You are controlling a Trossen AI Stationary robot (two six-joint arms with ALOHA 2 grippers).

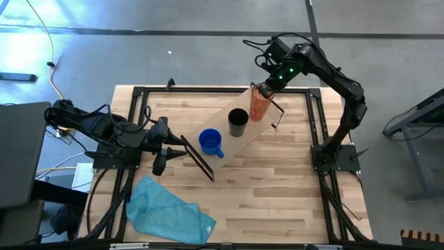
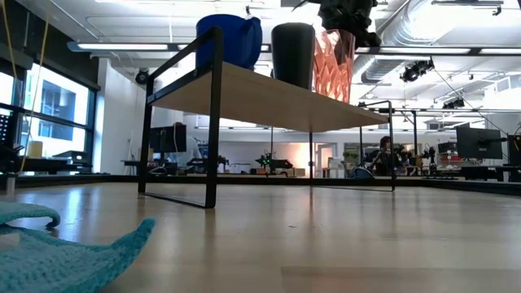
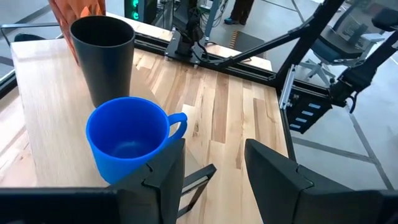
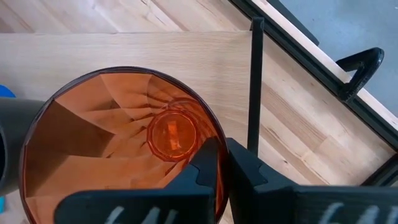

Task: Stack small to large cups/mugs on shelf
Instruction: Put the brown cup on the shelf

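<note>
The light-wood shelf [image 1: 232,142] lies slantwise across the middle of the table. On it stand, in a row, the blue mug [image 1: 211,142], the black cup [image 1: 237,121] and the orange ribbed tumbler [image 1: 259,104], each on its base. My right gripper [image 1: 268,86] is above the tumbler at the shelf's far right end and is shut on its rim. My left gripper [image 1: 168,149] is open and empty, just off the shelf's near left end; in the left wrist view its fingers [image 3: 214,165] point at the mug [image 3: 127,140]. My right gripper pinches the tumbler's rim [image 4: 214,140] on one side, one finger inside the tumbler and one outside. The fingers come from above, pointing down. The tumbler [image 2: 334,53] is upright, its base on the shelf [image 2: 269,94] beside the black cup.
A teal cloth [image 1: 170,212] lies crumpled at the table's near left. The shelf's thin black end frames [image 4: 252,81] stand by the tumbler and by the left gripper [image 1: 198,158]. Bare tabletop [image 1: 277,187] lies near and right of the shelf.
</note>
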